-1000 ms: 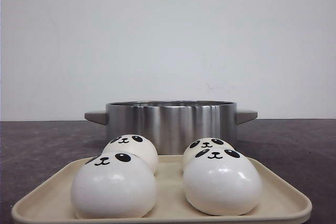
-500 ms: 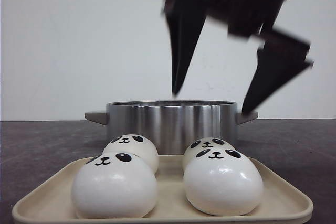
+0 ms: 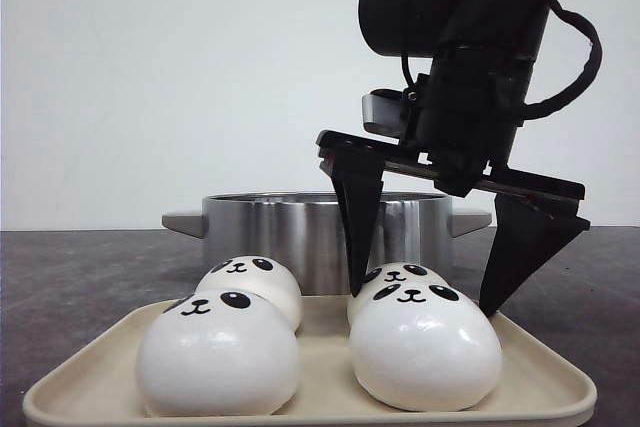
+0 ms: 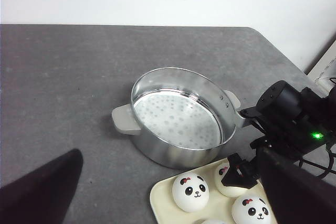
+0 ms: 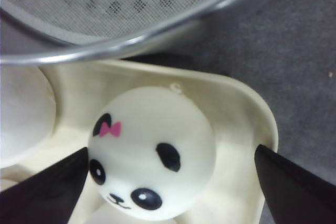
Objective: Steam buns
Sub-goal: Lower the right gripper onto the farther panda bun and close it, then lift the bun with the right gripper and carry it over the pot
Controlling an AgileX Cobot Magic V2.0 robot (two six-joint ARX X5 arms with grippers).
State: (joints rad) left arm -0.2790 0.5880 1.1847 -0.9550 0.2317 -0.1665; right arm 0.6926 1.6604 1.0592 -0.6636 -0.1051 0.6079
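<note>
Four white panda-faced buns sit on a cream tray [image 3: 545, 379]: front left [image 3: 215, 352], back left [image 3: 250, 282], back right [image 3: 398, 275], front right [image 3: 425, 349]. My right gripper [image 3: 424, 302] is open, its fingers standing either side of the back right bun [image 5: 152, 150] without touching it. The steel steamer pot [image 3: 300, 229] stands just behind the tray, and its perforated floor [image 4: 176, 119] is bare. My left gripper [image 4: 169, 153] hangs open and high over the table, holding nothing. In its view one bun [image 4: 191, 191] shows whole and the back right one [image 4: 224, 178] is partly hidden by the right gripper.
The pot has two grey side handles [image 4: 125, 120]. The dark grey table [image 4: 63, 77] stretches to the left of pot and tray, and its right edge [image 4: 286, 59] lies close to the right arm [image 4: 289, 111]. A plain white wall stands behind.
My right arm has dropped into the front view from above. Its open fingers went from above the pot rim down to either side of the back right bun. The buns have not moved.
</note>
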